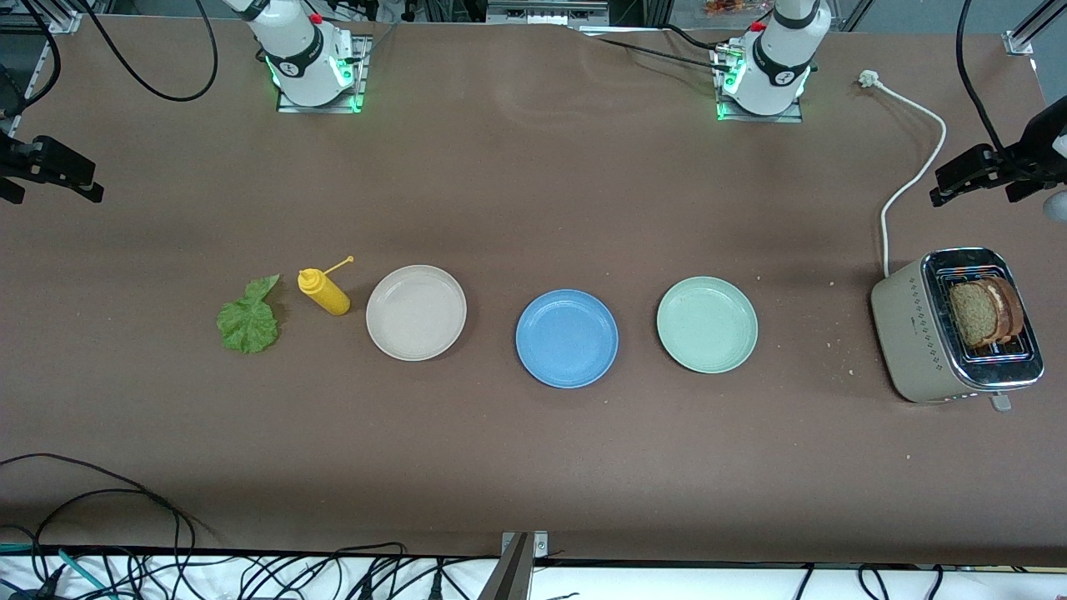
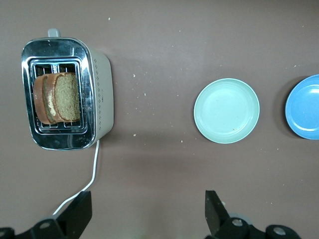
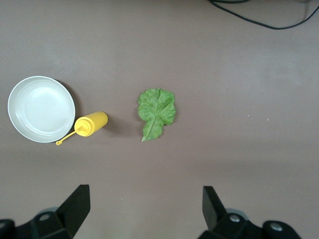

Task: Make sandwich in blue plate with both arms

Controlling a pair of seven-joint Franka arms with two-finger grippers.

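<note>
left pincer [image 2: 147,214] hangs wide open over the counter by the beige toaster [image 1: 917,333] holding both brown bread slices [image 1: 984,312]; right pincer [image 3: 144,211], also wide, is over the crinkled green lettuce leaf [image 1: 247,321]. round blue plate [image 1: 567,337] sits between them.

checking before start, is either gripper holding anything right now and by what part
Nothing is held. The left gripper hangs open over the table by the toaster; the right gripper hangs open above the lettuce leaf.
</note>
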